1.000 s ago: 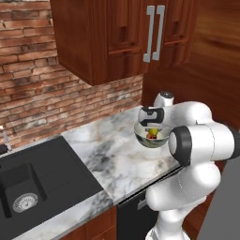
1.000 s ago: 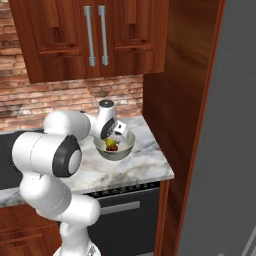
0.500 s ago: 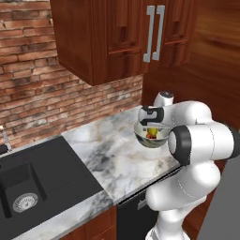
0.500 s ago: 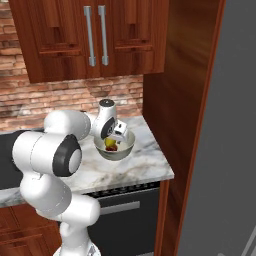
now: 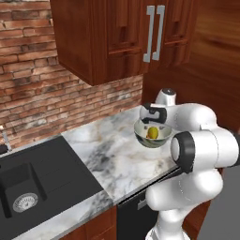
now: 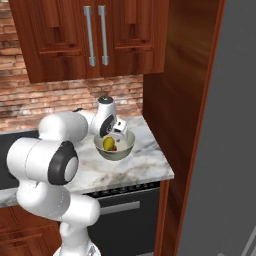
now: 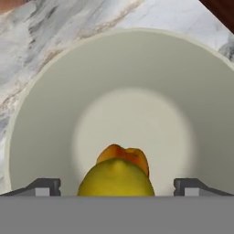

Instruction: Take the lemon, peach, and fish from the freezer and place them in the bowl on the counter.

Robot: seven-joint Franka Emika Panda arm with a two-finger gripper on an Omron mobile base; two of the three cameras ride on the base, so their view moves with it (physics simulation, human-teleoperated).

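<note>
The pale bowl (image 5: 140, 136) stands on the marble counter (image 5: 110, 159) near its right end. In it lies the yellow lemon (image 7: 116, 177), with the orange-red peach (image 7: 128, 155) touching its far side. Both fruits also show from the right, the lemon (image 6: 108, 144) beside the peach (image 6: 114, 148). My gripper (image 7: 117, 187) hangs just above the bowl (image 7: 137, 73), open. Its fingertips (image 7: 45, 186) stand wide on either side of the lemon with a gap on each side. From the base the gripper (image 5: 153, 123) sits over the bowl's rim. The fish is out of view.
A black sink (image 5: 28, 187) is set into the counter at the left. Dark wood wall cabinets (image 5: 117, 37) hang above, with a brick wall (image 5: 42, 93) behind. A tall wood panel (image 6: 180, 100) and the grey freezer (image 6: 225, 150) stand right of the bowl.
The jaws have spread from about half open to wide. The lemon now lies free between them in the bowl. The arm has hardly moved.
</note>
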